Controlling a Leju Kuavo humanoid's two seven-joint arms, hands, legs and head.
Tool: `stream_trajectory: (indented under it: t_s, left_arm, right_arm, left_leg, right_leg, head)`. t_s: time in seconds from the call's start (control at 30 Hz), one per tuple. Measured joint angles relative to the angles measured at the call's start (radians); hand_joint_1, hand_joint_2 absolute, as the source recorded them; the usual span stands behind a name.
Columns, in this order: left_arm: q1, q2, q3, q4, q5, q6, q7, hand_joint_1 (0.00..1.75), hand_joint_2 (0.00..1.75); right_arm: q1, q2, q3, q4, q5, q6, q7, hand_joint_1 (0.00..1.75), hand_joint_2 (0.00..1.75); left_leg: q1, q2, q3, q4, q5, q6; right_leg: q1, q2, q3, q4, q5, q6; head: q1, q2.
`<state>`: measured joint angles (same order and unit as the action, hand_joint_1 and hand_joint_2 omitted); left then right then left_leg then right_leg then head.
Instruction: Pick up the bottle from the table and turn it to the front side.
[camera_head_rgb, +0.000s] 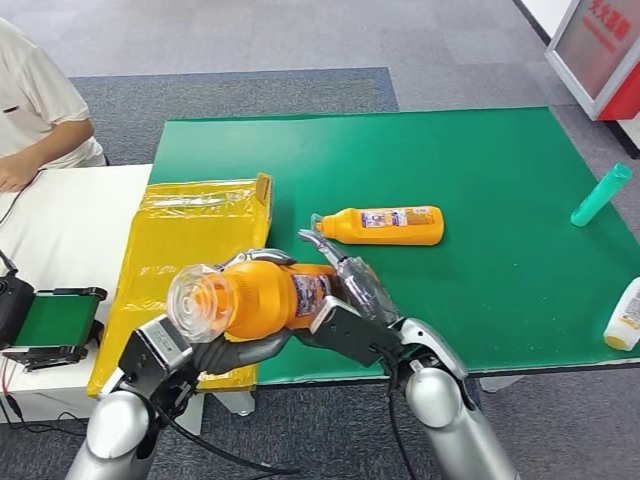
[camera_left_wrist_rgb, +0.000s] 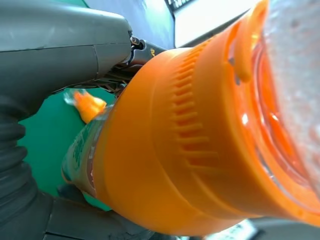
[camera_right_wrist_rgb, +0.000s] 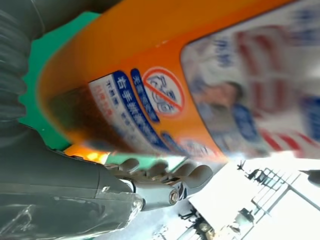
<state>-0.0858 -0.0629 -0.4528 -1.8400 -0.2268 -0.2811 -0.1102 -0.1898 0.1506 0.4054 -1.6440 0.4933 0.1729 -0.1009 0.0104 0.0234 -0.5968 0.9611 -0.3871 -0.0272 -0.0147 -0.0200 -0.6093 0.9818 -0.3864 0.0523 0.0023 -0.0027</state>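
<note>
item: orange plastic bottle with clear cap (camera_head_rgb: 256, 297), lifted off green worktop (camera_head_rgb: 483, 170); gripped by left hand (camera_head_rgb: 234, 350) and right hand (camera_head_rgb: 351, 325). turning to front: apparently unfinished.

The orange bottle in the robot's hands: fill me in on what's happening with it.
The robot holds an orange bottle off the green table, lying sideways between both hands. The left hand grips it near the clear cap end, the right hand the labelled base end. A second orange bottle lies on the table behind, with a teal bottle and a white bottle at the right. A person sits at the far left.
</note>
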Motion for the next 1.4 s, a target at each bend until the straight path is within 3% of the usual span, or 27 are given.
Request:
stream_trajectory:
  t_s: [0.27,0.57,0.9,1.13,1.4]
  left_arm:
    - [0.037,-0.022,0.063,-0.004,-0.158,0.054,0.034,1.75,1.75]
    - [0.021,-0.066,0.189,-0.004,-0.645,0.169,0.069,1.75,1.75]
    - [-0.019,-0.079,0.302,0.063,-1.142,0.320,0.047,1.75,1.75]
    - [-0.074,-0.073,0.374,0.234,-1.216,0.373,0.047,1.75,1.75]
    - [-0.127,-0.061,0.442,0.420,-1.317,0.365,0.089,1.75,1.75]
  right_arm:
    - [-0.001,0.010,-0.088,-0.045,-0.016,-0.023,0.008,0.00,1.75]
    - [0.027,0.027,-0.193,-0.198,0.000,-0.012,0.024,0.00,1.75]
    - [0.078,0.030,-0.200,-0.401,0.026,-0.039,-0.035,0.00,1.75]
    - [0.112,0.027,-0.193,-0.513,0.042,-0.055,-0.057,0.00,1.75]
    - [0.140,0.015,-0.180,-0.570,0.069,-0.058,-0.088,0.00,1.75]
  left_leg:
    - [0.000,0.000,0.000,0.000,0.000,0.000]
    - [0.000,0.000,0.000,0.000,0.000,0.000]
    - [0.000,0.000,0.000,0.000,0.000,0.000]
    - [0.000,0.000,0.000,0.000,0.000,0.000]
    - [0.000,0.000,0.000,0.000,0.000,0.000]
  right_leg:
    - [0.000,0.000,-0.001,0.000,0.000,0.000]
    - [0.000,0.000,-0.001,0.000,0.000,0.000]
    - [0.000,0.000,-0.001,0.000,0.000,0.000]
    - [0.000,0.000,-0.001,0.000,0.000,0.000]
    - [0.000,0.000,-0.001,0.000,0.000,0.000]
  head:
    - [0.000,0.000]
    - [0.000,0.000]
    - [0.000,0.000]
    - [0.000,0.000]
    - [0.000,0.000]
